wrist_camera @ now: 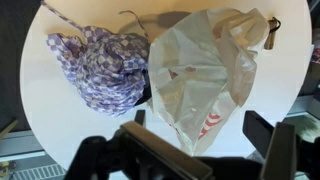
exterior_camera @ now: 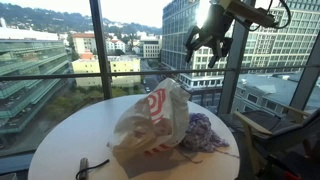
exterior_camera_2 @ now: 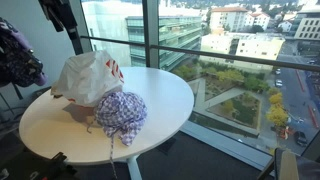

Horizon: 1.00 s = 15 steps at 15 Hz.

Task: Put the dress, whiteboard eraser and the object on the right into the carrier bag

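1. Pincer [exterior_camera: 208,55], upper right of frame, hangs high above the table, jaws apart, holding nothing.
2. Crinkled white plastic carrier bag [wrist_camera: 205,75] lies centre; soft purple-checked dress [wrist_camera: 100,65] lies against its right, on a round white table [wrist_camera: 60,120].

Hiding one side of the dress [exterior_camera: 205,135] behind the carrier bag [exterior_camera: 150,120] in an exterior view, and keeping the bag's inside out of sight in every view. Cutting off a dark item [exterior_camera: 83,168] at the bottom edge, too small for naming, and tucking a dark piece [wrist_camera: 272,30] partly behind the bag's handles. Blurring the gripper [wrist_camera: 200,125] in the wrist view and cropping its body at the lower edge.
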Available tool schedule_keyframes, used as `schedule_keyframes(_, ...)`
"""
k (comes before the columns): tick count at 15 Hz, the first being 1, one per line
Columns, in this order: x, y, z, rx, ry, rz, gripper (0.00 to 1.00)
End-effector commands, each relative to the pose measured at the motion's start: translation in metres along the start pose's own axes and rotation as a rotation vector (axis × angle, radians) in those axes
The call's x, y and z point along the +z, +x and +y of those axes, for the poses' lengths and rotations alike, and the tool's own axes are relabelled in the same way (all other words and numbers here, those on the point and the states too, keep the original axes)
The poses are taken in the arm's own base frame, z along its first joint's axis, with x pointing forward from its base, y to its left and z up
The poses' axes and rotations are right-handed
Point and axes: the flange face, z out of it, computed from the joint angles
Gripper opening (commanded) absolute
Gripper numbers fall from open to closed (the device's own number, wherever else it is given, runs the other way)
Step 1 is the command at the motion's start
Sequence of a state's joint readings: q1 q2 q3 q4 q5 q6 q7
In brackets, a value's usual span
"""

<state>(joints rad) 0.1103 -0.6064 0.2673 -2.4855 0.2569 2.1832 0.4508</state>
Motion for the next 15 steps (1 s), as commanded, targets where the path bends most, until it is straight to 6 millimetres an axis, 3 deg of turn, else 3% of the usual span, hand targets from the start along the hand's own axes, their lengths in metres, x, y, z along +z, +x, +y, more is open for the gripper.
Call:
schedule_keyframes(1, -0.003, 0.001, -0.001, -0.001, 0.002, 0.003, 1.0)
schedule_keyframes(6, -0.01, 0.002, -0.004, -0.004, 0.01, 0.019, 1.0)
schedule_keyframes(8, -0.003, 0.002, -0.01, 0.0, 0.022, 0.032, 1.0)
schedule_keyframes(12, 0.014, -0.001, -0.056, -0.059, 0.087, 0.081, 1.0)
schedule_keyframes(15, 0.044, -0.007, -0.094, -0.111, 0.109, 0.094, 1.0)
